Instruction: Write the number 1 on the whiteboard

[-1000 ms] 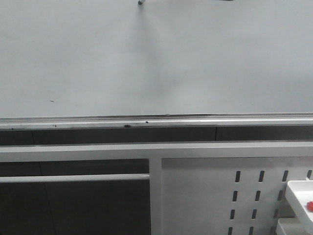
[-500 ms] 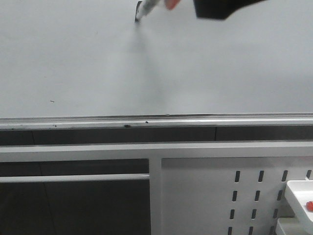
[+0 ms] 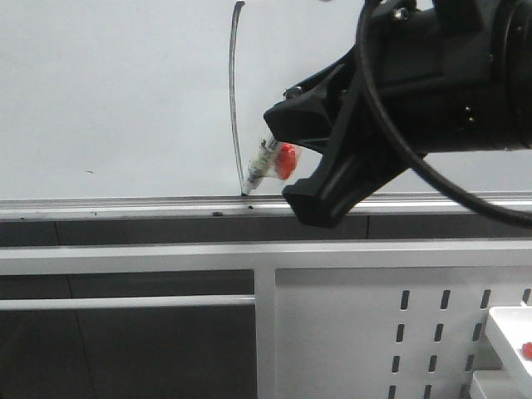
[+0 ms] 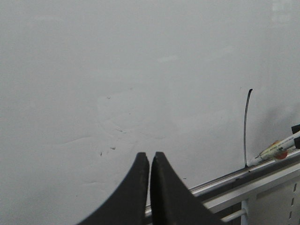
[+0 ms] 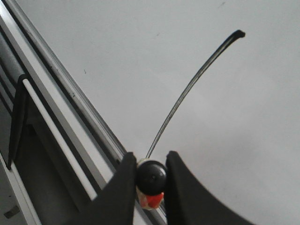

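The whiteboard (image 3: pixel 116 100) fills the upper front view, with a silver rail along its lower edge. The number 1 (image 3: pixel 235 91) is a long thin black stroke, slightly bowed, running from the top of the view down to the rail; it also shows in the left wrist view (image 4: pixel 245 126) and the right wrist view (image 5: pixel 192 89). My right gripper (image 5: pixel 151 161) is shut on the white marker pen (image 3: pixel 264 166), whose tip touches the board at the stroke's lower end. My left gripper (image 4: pixel 149 155) is shut and empty, facing the board left of the stroke.
Below the rail (image 3: pixel 125 206) runs a white frame bar (image 3: pixel 125 256) and a white perforated panel (image 3: pixel 366 332) with slots. A white tray corner (image 3: pixel 511 337) with a red item sits at the lower right. Small dark specks mark the board (image 3: pixel 88 172).
My right arm has come down into view with the marker, moving from the board's top to the rail. The black stroke has appeared along that path.
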